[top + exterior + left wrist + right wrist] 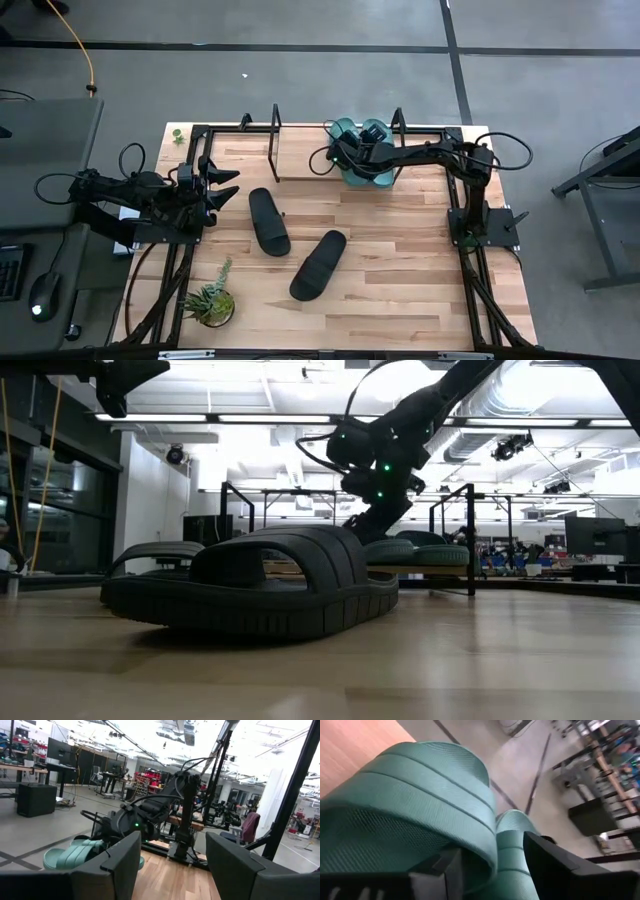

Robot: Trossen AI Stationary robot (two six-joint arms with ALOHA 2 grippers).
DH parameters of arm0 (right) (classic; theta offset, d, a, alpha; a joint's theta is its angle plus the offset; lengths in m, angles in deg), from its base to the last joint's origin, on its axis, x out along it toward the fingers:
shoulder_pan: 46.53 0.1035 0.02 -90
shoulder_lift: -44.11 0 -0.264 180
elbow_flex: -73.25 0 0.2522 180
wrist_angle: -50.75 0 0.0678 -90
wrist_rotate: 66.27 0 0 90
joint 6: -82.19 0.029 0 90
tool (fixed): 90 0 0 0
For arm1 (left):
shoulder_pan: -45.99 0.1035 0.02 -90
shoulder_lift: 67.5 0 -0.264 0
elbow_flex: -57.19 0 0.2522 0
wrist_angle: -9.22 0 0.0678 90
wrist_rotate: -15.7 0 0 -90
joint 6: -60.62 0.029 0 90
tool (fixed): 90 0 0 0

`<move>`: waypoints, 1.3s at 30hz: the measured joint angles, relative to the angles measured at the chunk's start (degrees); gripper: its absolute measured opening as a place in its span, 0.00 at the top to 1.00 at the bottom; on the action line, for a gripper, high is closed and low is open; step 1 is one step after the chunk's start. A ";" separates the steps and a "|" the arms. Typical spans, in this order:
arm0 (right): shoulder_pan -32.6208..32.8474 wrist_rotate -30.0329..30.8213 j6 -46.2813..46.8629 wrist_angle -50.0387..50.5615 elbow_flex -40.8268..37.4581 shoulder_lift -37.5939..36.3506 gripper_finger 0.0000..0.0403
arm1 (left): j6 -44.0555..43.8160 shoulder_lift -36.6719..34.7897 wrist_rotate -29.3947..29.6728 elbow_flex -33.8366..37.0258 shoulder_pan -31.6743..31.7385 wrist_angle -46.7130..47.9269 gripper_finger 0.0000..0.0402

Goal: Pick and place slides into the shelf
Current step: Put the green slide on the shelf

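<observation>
Two teal slides point(352, 176) sit side by side on the shelf point(300, 160), a light board between black wire brackets at the table's far edge. My right gripper point(362, 152) reaches over them, open; in the right wrist view one finger point(445, 870) lies under the nearer slide's ribbed strap point(420, 790) and the other point(560, 865) outside it, by the second teal slide point(512, 840). Two black slides point(268, 222) point(318, 265) lie sole-down on the table's middle. My left gripper point(225, 187) hangs open near the left edge, touching nothing. My right gripper comes at the nearer teal slide slanting down from the near left, with the strap's side wall point(487, 855) standing between its spread fingers. Whether either finger touches the strap, I cannot tell. The slide rests on the shelf board.
A small potted plant point(210, 302) stands at the near left corner. The shelf's wire brackets point(276, 128) point(399, 124) rise on either side of the board. In the low view a black slide point(270, 585) fills the foreground. Bare wood lies to the near right.
</observation>
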 joint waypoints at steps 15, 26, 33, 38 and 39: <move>6.10 1.56 -3.20 5.16 8.32 0.00 0.54 | -0.01 -0.02 0.00 -0.01 0.00 -0.01 0.48; 4.24 -22.42 -19.56 0.51 14.64 0.00 0.54 | -0.02 -0.02 0.00 -0.01 0.00 -0.01 0.48; -2.57 -42.38 -24.78 -0.60 14.12 0.02 0.54 | -0.02 -0.02 0.00 0.00 -0.01 -0.02 0.48; -6.00 -48.47 -26.16 0.24 14.11 0.36 0.54 | -0.02 -0.02 0.00 0.00 0.00 -0.02 0.48; -6.54 -49.96 -26.69 0.57 14.08 0.40 0.54 | -0.02 0.00 0.00 -0.01 -0.02 -0.02 0.48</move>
